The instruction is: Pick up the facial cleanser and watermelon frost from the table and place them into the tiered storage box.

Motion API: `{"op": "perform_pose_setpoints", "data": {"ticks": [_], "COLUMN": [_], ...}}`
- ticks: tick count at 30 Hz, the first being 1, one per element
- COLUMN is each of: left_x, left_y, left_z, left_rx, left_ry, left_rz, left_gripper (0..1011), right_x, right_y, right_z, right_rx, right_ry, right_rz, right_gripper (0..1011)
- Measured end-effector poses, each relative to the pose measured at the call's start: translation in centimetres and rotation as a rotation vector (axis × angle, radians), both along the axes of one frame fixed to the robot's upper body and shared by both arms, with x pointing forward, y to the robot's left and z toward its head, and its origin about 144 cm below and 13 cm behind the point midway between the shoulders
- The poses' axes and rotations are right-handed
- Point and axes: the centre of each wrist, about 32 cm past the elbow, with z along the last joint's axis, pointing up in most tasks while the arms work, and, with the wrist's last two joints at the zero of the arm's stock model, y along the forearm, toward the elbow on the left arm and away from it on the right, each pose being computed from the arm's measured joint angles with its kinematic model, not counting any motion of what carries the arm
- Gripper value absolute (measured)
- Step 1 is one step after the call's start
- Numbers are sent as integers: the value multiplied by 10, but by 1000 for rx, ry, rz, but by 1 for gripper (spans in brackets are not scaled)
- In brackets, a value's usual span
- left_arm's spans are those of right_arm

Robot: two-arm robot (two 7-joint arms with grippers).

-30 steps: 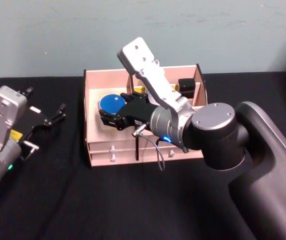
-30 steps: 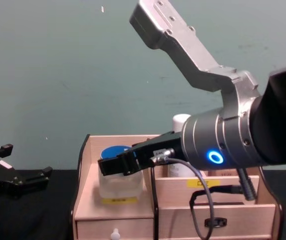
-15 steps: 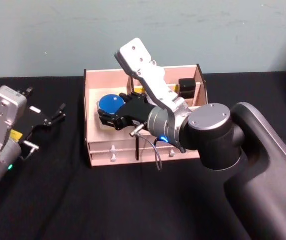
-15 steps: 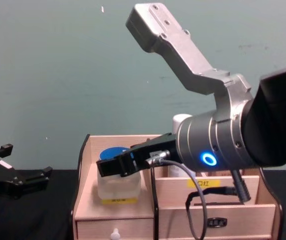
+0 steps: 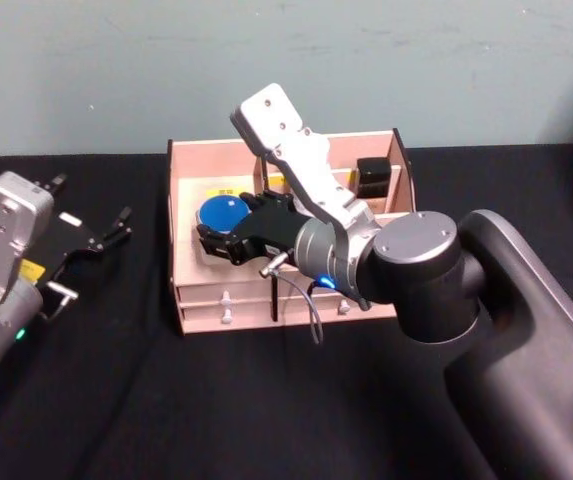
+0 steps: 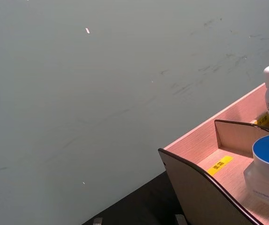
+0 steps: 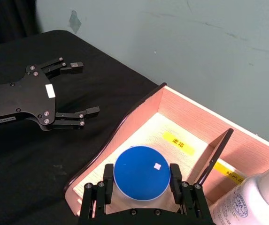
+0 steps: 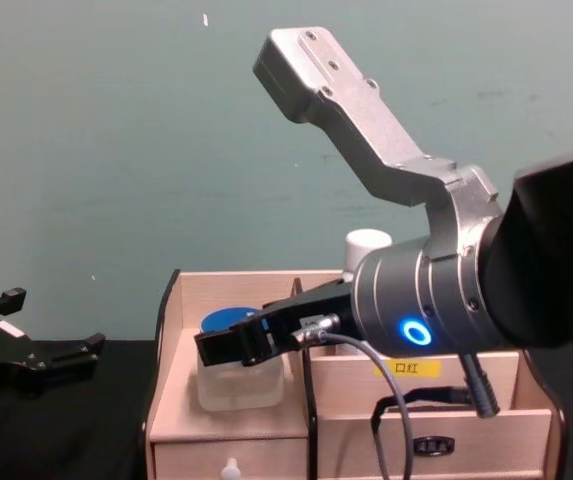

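Blue-lidded jar held low in the box's left compartment

The right gripper has its 2 fingers clamped on either side of the blue-lidded jar, upright in the left front bay of the tiered storage box (seated or not, I cannot tell). The left gripper, fingers spread, idles well apart.

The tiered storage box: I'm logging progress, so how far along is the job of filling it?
One white bottle already stands in a compartment of the tiered storage box. In hand: the right hand grips a blue-lidded jar, holding it in the box's left compartment, not yet released. Left: opening the fingers and pulling back. The left hand sits open on the table beside the box.
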Motion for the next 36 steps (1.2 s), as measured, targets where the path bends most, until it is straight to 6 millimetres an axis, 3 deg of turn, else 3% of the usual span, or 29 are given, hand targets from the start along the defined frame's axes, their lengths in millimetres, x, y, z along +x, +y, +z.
{"op": "perform_pose_setpoints", "data": {"ticks": [7, 18, 31, 36], "left_x": [0, 0, 0, 0], "left_y": [0, 0, 0, 0], "left_z": [0, 0, 0, 0], "left_rx": [0, 0, 0, 0], "left_ry": [0, 0, 0, 0], "left_rz": [0, 0, 0, 0], "left_gripper": [1001, 1001, 1001, 1001], "right_x": [0, -2, -16, -30], "right_y": [0, -2, -14, -29], "right_z": [0, 0, 6, 12], "right_rx": [-1, 17, 97, 140], "right_ry": [1, -44, -156, -203], "right_rz": [0, -13, -14, -22], "right_gripper": [737, 1002, 1002, 1002]}}
